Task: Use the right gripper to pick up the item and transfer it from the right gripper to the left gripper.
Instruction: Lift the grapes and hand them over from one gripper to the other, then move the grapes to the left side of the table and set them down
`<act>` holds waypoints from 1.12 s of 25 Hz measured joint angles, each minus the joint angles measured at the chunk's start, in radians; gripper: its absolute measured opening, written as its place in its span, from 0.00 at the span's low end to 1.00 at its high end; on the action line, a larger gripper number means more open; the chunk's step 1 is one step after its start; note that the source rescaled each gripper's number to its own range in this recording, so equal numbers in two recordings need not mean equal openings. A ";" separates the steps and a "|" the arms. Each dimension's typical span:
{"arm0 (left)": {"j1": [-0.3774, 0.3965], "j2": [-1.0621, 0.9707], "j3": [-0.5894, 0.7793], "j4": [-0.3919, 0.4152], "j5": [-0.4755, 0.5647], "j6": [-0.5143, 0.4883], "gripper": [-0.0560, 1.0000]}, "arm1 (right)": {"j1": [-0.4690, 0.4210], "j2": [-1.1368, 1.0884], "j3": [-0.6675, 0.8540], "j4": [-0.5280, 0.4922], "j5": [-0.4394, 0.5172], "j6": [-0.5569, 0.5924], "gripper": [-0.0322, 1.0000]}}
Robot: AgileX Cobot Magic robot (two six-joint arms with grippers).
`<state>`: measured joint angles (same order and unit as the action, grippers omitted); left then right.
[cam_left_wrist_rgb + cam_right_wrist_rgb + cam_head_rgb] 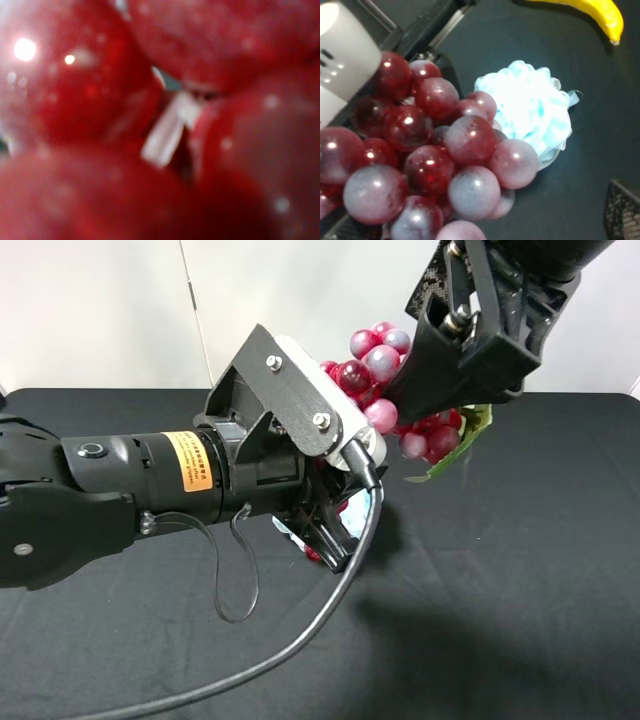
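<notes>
**Q:** Where are the grapes shown?

**A:** They are shown aloft over the black table, between the two arms. The bunch is seen slanting from the right gripper, at the upper right of the high view, down behind a grey plate to the left gripper. A green leaf is seen at the upper end, just under the right gripper.

**Q:** How is the left gripper's hold depicted?

**A:** Red grapes are visible between its fingers in the high view. Its wrist view is filled by blurred red spheres close to the lens. The fingers appear to be closed on the lower end of the bunch, though the blur leaves this unconfirmed.

**Q:** And the right gripper?

**A:** Its black housing is set against the leaf end, with grapes showing on either side of it. Whether its fingers are pressed onto the bunch or parted cannot be told. They are hidden in the high view and barely caught in the wrist view.

**Q:** What else is recorded?

**A:** In the right wrist view a pale-blue puff is seen lying on the table below the bunch. A banana is seen on the table, well apart from the puff.
</notes>
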<state>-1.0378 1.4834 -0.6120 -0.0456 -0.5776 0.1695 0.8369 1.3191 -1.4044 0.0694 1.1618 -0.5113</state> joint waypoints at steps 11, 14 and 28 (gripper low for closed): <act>0.000 0.000 0.000 0.000 0.001 -0.001 0.05 | 0.000 -0.033 0.000 -0.024 0.054 0.084 1.00; 0.000 0.000 0.000 0.000 0.001 -0.001 0.05 | 0.000 -0.069 0.000 -0.027 0.055 0.140 1.00; 0.000 0.001 0.000 0.000 0.003 -0.001 0.05 | 0.000 -0.382 0.160 -0.012 0.055 0.403 1.00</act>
<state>-1.0378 1.4848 -0.6120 -0.0456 -0.5748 0.1686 0.8369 0.9372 -1.2444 0.0575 1.2173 -0.1084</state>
